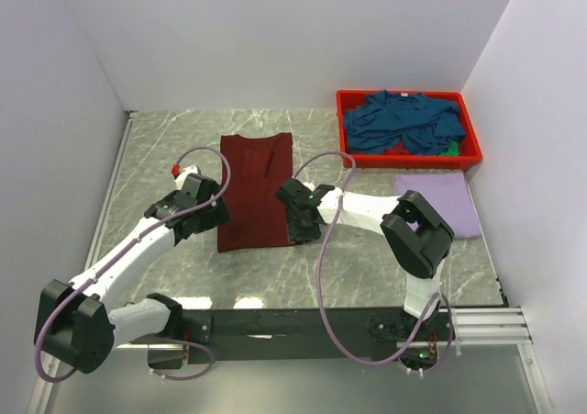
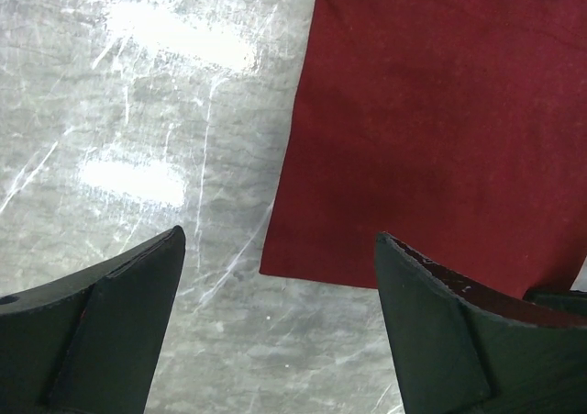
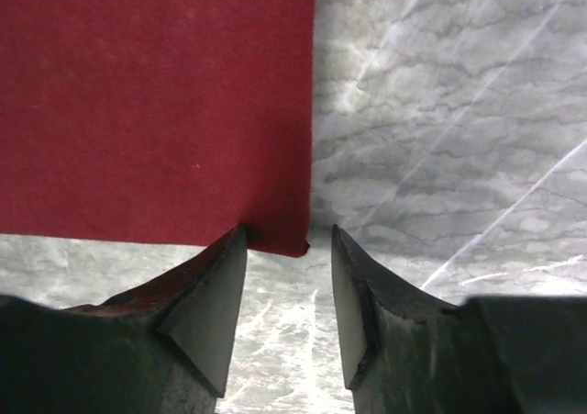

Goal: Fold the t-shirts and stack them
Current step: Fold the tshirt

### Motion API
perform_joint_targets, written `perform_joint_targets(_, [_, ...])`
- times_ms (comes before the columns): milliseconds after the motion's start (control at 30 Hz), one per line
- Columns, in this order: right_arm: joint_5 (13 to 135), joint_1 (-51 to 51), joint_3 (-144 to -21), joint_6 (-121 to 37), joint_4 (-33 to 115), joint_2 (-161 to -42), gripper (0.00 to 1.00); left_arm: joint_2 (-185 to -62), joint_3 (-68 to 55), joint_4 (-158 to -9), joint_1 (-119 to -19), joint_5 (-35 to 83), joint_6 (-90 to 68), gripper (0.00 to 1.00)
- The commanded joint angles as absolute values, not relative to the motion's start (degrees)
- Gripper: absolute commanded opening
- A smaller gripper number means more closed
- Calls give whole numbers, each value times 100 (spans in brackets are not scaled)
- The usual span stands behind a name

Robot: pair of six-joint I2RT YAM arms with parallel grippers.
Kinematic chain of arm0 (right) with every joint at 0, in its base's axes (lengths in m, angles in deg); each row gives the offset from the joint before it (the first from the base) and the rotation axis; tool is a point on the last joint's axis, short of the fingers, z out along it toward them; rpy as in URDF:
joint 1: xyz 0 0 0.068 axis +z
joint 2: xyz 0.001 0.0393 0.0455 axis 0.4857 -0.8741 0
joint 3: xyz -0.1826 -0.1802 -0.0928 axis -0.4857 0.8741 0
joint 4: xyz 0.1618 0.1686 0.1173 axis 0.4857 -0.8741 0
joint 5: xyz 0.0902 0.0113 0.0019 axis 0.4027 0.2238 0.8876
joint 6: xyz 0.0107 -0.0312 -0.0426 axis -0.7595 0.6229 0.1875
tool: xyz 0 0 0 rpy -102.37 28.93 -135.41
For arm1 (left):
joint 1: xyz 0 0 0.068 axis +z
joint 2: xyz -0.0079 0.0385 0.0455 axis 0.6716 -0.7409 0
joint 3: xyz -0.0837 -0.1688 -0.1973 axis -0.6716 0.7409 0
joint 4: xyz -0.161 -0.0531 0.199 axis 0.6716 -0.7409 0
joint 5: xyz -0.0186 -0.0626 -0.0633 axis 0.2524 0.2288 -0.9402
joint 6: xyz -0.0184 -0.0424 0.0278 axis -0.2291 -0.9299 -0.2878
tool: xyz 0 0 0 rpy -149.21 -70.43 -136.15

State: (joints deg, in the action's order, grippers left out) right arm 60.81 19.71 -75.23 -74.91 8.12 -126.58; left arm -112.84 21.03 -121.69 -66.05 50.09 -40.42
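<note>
The maroon t-shirt (image 1: 257,189) is lying flat as a long folded panel in the middle of the surface (image 1: 165,139). The left fingers (image 2: 119,313) are standing spread wide at its near left corner, gripping nothing. The right fingers (image 3: 206,304) are hovering parted at its near right corner, with the cloth between them. Teal t-shirts (image 1: 404,120) are lying heaped in the red bin (image 1: 408,160). A lavender t-shirt (image 1: 440,203) is resting just in front of it.
</note>
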Motion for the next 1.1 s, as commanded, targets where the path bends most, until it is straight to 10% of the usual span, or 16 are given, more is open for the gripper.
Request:
perform_joint_targets(0, [5868,2033,-7818,-7557,587,-12772,48,-11279,2155,-11875,-6583,4896,-3889,89])
perform_joint_targets(333, [6088,2112,-7678,-7618,350,-13133,38,-11429,2156,-12172,-6583,4747,-3793,89])
perform_joint_targets(667, [5983,2104,-7457,-7539,245,-13054,0,-11622,2120,-12393,-6601,4220,-4038,90])
perform_joint_targets(1067, [5622,2051,-7546,-7267,279,-12913,0,-12413,1909,-12771,-6943,4430,-4249,57])
